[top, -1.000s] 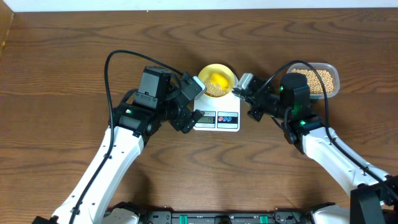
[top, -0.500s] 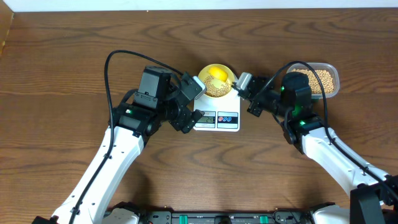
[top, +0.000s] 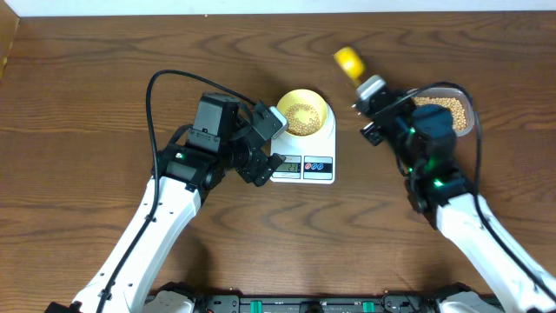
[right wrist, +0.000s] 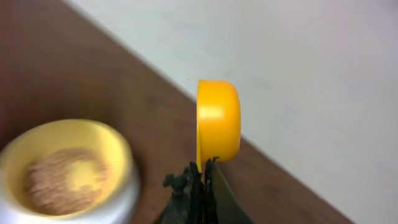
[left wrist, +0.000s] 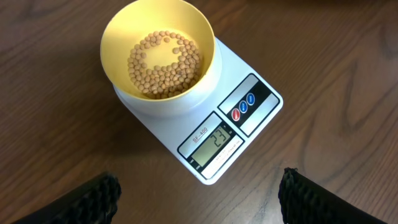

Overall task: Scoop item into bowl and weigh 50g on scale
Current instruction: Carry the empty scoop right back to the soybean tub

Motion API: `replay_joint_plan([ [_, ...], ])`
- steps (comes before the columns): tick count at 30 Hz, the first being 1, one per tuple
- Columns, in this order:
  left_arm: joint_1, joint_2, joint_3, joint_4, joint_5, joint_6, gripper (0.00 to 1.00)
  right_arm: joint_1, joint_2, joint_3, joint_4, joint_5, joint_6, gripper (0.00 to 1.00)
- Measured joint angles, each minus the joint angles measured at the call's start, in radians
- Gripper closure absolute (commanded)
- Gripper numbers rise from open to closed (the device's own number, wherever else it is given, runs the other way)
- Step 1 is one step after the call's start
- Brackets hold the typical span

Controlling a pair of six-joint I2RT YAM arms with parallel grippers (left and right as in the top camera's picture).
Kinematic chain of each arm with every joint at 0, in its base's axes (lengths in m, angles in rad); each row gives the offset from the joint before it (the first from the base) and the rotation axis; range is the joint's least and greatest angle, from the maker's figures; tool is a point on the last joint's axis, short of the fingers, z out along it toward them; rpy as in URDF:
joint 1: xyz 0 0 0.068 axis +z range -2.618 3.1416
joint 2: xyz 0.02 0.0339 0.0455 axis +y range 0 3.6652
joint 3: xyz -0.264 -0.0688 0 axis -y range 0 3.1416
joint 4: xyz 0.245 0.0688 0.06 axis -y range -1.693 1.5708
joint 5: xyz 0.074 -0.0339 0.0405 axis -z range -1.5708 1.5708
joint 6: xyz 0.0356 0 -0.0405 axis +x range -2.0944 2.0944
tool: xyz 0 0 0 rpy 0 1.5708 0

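The pale yellow bowl (top: 304, 113) stands on the white scale (top: 323, 176) and holds a layer of tan beans (left wrist: 165, 62). In the left wrist view the bowl (left wrist: 186, 99) fills the back of the scale (left wrist: 273, 99), whose display seems to read 23. My left gripper (top: 266, 146) hangs open beside the scale's left edge, fingers (left wrist: 102, 193) wide apart and empty. My right gripper (top: 369, 87) is shut on the handle of a bright yellow scoop (top: 349, 61), raised behind and to the right of the bowl. The right wrist view shows the scoop (right wrist: 219, 121) on its side above the blurred bowl (right wrist: 68, 165).
A clear plastic tub (top: 467, 111) of beans sits at the back right, partly under my right arm. A pale wall runs along the table's far edge (top: 278, 15). Bare wooden tabletop surrounds the scale.
My right gripper has lifted the scoop off the bowl and swung it back and to the right. The left arm, bowl and scale have not moved.
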Motion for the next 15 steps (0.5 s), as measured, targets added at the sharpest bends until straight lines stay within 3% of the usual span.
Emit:
replay_joint_plan([
  [8,0.0,0.0,0.0,0.0,0.0,0.0,0.16,-0.025,-0.129,0.0,-0.169,0.322,0.004,0.99],
  [15,0.0,0.0,0.0,0.0,0.0,0.0,0.16,-0.118,-0.15,0.0,-0.274,0.447,0.017,0.99],
])
